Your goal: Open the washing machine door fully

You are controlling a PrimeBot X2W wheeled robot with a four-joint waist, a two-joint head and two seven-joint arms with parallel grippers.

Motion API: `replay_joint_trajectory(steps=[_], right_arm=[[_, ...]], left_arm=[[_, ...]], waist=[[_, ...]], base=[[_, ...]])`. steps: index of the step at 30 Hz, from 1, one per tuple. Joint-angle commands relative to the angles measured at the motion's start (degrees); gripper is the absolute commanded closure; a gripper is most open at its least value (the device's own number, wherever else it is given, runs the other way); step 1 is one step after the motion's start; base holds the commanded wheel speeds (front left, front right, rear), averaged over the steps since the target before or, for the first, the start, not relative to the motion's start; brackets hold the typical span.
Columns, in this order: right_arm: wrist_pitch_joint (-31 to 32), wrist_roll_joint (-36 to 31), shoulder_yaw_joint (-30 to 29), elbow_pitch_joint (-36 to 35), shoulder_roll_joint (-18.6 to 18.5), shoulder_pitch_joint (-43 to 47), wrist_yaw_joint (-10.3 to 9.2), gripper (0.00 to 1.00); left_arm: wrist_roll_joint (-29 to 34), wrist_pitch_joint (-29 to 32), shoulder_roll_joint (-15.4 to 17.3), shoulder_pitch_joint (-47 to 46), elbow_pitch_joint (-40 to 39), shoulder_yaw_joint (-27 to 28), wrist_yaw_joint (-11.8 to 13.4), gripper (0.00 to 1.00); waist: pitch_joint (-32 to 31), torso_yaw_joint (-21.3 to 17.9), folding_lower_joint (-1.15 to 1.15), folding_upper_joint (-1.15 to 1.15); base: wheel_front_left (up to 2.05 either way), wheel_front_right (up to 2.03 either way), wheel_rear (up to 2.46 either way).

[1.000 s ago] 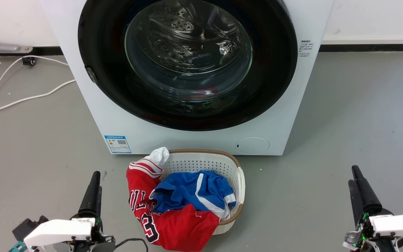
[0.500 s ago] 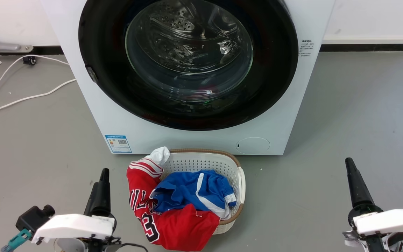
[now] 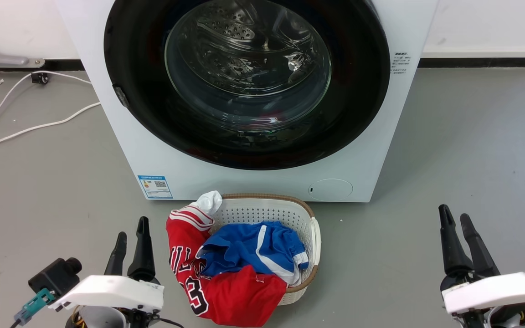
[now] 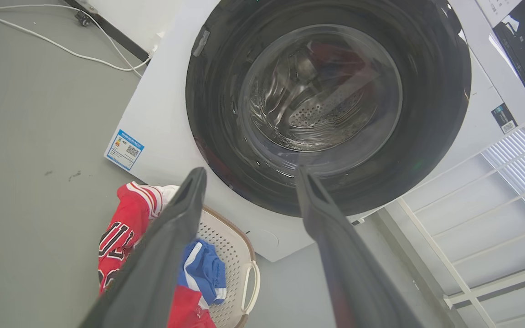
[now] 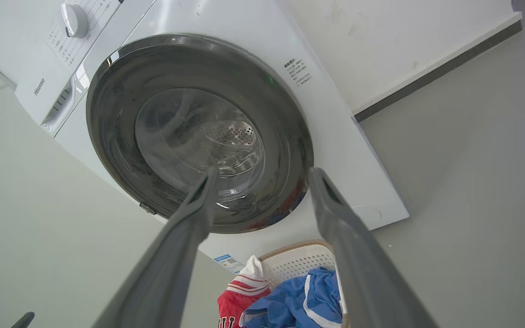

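Door [image 3: 358, 91] looks rigid, glossy, slippery; I'd hook the grey notch [image 3: 120, 96] on its rim. Left gripper [image 3: 132, 228] and right gripper [image 3: 454, 213] both spread, empty.

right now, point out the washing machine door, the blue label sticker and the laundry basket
washing machine door [image 3: 362, 91], head view, glossy black rim
blue label sticker [image 3: 155, 186], head view, its middle
laundry basket [image 3: 262, 212], head view, white back wall

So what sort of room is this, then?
Most likely a laundry corner, perhaps a test room. A white front-loading washing machine stands on a bare grey floor. In front of it sits a white laundry basket with a red jersey draped over its rim and a blue garment inside.
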Motion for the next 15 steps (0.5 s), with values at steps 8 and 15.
replay_joint_trajectory(steps=[8,15], right_arm=[[-1.89,-8.06,0.78,-1.77,-0.03,0.60,0.02,0.00],[-3.03,-12.56,1.09,-2.92,-0.01,1.34,0.02,0.00]], left_arm=[[6.91,-1.81,1.11,0.49,-2.10,-1.82,1.50,0.00],[11.50,-2.99,1.43,0.90,-3.13,-2.80,2.25,0.00]], waist=[[-0.05,0.02,-0.01,0.00],[-0.06,0.18,-0.01,0.00]], base=[[0.00,0.00,0.00],[0.00,0.00,0.00]])
